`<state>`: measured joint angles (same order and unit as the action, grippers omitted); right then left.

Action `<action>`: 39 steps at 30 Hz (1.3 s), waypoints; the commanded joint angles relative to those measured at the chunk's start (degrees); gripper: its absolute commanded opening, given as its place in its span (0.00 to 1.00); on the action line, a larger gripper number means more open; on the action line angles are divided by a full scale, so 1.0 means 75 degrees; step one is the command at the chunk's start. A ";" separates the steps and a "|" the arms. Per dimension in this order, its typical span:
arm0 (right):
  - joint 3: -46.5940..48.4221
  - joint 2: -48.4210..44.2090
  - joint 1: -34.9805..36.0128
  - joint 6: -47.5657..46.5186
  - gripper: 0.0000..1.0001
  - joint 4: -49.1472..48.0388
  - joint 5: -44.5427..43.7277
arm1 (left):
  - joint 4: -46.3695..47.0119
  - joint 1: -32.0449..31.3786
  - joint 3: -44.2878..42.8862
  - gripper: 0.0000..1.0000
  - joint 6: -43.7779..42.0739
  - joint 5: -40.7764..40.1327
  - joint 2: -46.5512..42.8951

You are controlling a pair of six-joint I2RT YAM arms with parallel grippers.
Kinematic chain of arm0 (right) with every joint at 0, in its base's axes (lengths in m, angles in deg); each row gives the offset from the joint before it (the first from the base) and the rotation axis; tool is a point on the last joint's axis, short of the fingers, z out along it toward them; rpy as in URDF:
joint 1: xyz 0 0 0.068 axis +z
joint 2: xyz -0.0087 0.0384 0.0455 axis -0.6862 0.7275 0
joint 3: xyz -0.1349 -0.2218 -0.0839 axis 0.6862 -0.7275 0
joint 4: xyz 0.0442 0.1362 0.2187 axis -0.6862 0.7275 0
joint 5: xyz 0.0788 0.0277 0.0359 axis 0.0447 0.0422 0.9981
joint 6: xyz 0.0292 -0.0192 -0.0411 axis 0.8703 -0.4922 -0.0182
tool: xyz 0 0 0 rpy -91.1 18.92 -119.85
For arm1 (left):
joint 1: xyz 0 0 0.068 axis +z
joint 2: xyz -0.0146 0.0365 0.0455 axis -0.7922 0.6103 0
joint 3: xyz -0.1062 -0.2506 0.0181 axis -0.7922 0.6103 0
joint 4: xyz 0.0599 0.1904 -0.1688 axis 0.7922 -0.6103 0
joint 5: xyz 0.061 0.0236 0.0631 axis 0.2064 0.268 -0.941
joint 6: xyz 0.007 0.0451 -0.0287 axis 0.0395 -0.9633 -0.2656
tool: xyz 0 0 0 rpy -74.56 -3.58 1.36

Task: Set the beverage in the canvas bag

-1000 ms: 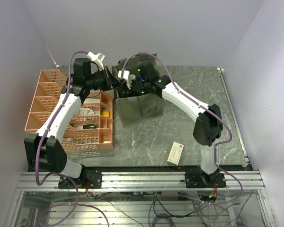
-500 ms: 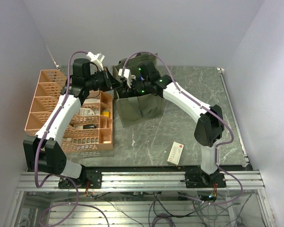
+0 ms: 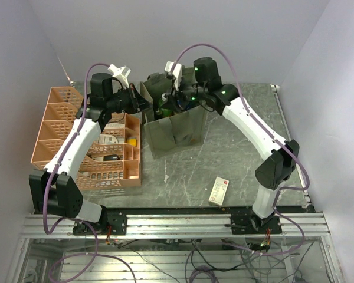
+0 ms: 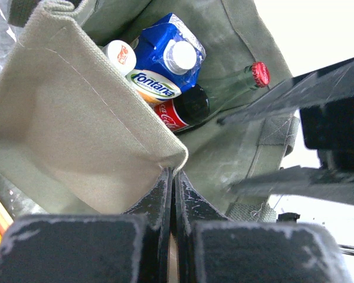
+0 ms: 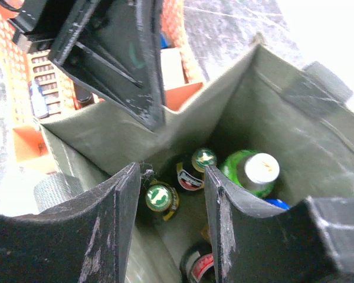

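Observation:
The olive-green canvas bag [image 3: 176,128] stands open in the middle of the table. My left gripper [image 3: 143,101] is shut on the bag's left rim [image 4: 173,172] and holds it open. My right gripper [image 3: 173,102] hovers over the mouth, open and empty [image 5: 170,177]. Inside the bag are a blue Fontana carton [image 4: 165,56], a Coca-Cola bottle [image 4: 224,94] with a red cap, two dark bottles with green caps [image 5: 159,197], and a white-capped green bottle [image 5: 253,171]. The right fingers [image 4: 295,91] cross the left wrist view.
A salmon-pink lattice crate [image 3: 76,138] holding a few items stands left of the bag, under my left arm. A small white and red box [image 3: 219,191] lies on the table near the front, right of centre. Purple walls close in the left and right sides.
My right gripper has risen out of the bag's mouth and its arm has swung up and to the right. The left gripper has kept its hold on the rim.

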<state>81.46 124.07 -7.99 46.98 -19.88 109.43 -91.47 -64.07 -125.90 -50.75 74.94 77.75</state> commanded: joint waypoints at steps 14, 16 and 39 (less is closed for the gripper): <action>-0.1514 -0.2662 -0.2143 0.1311 0.48 -0.1019 -0.0825 | 0.0034 0.0093 -0.0139 0.07 -0.0574 -0.0289 -0.0402; -0.1862 -0.3014 -0.2483 0.1360 0.48 -0.1119 -0.0848 | 0.0035 0.0093 -0.0143 0.07 -0.0541 -0.0203 -0.0404; -0.3764 -0.4708 -0.4952 0.1429 0.50 -0.1345 -0.1353 | -0.0381 0.0023 -0.0499 0.54 -0.1684 -0.0368 -0.0552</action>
<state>54.00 90.54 -43.82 57.30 -28.80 98.91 -93.90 -64.07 -127.15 -61.09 72.49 76.22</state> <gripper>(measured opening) 0.492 0.462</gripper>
